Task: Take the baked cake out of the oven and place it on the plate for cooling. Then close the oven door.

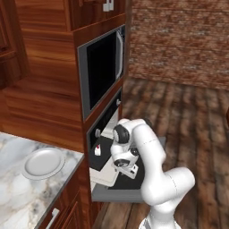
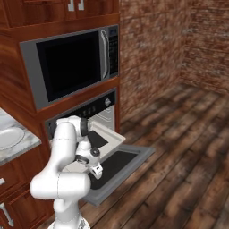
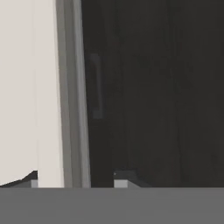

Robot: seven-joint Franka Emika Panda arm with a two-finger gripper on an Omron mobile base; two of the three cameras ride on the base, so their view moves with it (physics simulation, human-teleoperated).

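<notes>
inside, tiny white baked cake (image 1: 97,150) with red top, tool (image 3: 78,183) fingers apart, pinching nothing

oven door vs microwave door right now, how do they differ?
The oven door is dropped open and lies flat, low over the floor; the microwave door is shut and upright. The oven door sits below the microwave door. The microwave door has a vertical handle at its side; I can't make out the oven door's handle here. Both are black glass panels in grey frames.

Glossy white rounded arm (image 1: 154,165), dark joint caps, seemingly grey-tipped gripper (image 3: 78,181) fingers
</notes>
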